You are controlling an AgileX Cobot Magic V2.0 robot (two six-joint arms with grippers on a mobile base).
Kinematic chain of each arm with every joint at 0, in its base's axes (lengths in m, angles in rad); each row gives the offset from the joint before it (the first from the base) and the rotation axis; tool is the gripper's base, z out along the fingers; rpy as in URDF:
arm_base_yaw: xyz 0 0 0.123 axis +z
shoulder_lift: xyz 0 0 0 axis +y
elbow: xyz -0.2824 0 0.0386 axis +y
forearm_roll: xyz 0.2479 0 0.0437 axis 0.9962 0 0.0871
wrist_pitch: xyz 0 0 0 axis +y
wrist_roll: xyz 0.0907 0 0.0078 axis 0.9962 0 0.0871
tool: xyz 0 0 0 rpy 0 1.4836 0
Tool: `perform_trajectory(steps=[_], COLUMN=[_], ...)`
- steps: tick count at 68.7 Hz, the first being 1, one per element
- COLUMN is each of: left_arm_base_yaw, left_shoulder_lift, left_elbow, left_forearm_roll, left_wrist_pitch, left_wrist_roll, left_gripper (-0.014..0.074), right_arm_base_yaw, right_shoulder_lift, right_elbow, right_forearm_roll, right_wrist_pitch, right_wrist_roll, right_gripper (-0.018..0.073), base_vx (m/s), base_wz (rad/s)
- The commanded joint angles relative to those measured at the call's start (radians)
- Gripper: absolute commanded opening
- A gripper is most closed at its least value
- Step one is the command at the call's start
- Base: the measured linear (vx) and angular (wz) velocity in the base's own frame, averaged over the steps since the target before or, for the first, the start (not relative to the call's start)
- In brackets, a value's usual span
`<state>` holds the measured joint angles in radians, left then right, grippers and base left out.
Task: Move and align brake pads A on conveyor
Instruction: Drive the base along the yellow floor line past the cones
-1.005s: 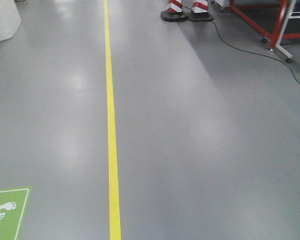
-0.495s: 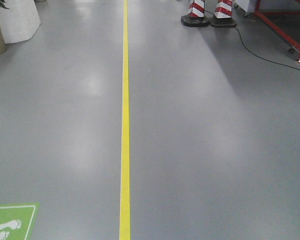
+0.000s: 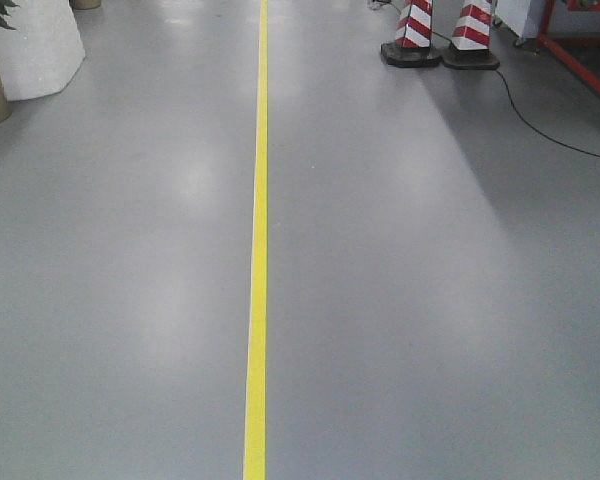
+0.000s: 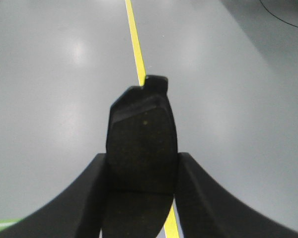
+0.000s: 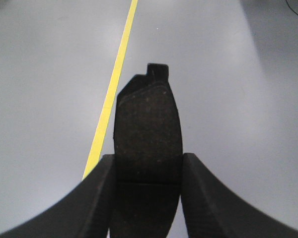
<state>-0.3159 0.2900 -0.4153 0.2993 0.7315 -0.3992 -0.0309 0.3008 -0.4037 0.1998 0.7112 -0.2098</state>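
While each arm carries one brake pad, no conveyor shows in any view, so this is a moment of transport. The left brake pad (image 4: 141, 144) stands upright between the two dark fingers of the left claw (image 4: 141, 186), which is closed on its lower part; its rough friction face looks toward the camera and a small tab of the backing plate sticks up on top. The right brake pad (image 5: 149, 139) sits in the same way in the right claw (image 5: 148, 191), also clamped on the lower part. Both pads hang above the grey floor (image 3: 430, 300), near the yellow line (image 3: 257, 300) which runs straight ahead of the robot. Further away stand two red-and-white cones (image 3: 440, 35), a black cable (image 3: 550, 125), part of a red frame (image 3: 580, 65) and a white planter (image 3: 35, 45) at the left.

To do this step well, I think the base should follow the line smoothly, without sudden turns, and both claws should hold firm so the pads do not slip or tilt. The pads should stay upright until the belt comes into view.
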Motion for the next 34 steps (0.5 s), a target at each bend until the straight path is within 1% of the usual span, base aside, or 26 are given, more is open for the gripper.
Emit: perform_trajectory(steps=[1,19,34], left_arm_base_yaw=[0.0,0.0,0.0], left_shoulder_lift=[0.011,0.011,0.011], left_elbow=[-0.028,-0.028,-0.028], left_forearm_roll=[0.013,0.013,0.013], left_wrist_pitch=[-0.085,-0.085,-0.085], left_wrist_roll=[-0.001,-0.001,-0.001], left_gripper=[-0.0006,-0.0006,-0.0006], right_arm_base_yaw=[-0.008,-0.008,-0.008], right_shoulder_lift=[0.008,0.008,0.008], right_elbow=[-0.032,-0.032,-0.032], right_forearm_roll=[0.012,0.012,0.012], right_wrist_pitch=[-0.088,-0.088,-0.088], right_wrist_roll=[-0.007,-0.007,-0.007], right_gripper=[-0.0011,-0.0011,-0.0011], base_vx=[0.57,0.61,0.66], base_wz=[0.04,0.02,0.0])
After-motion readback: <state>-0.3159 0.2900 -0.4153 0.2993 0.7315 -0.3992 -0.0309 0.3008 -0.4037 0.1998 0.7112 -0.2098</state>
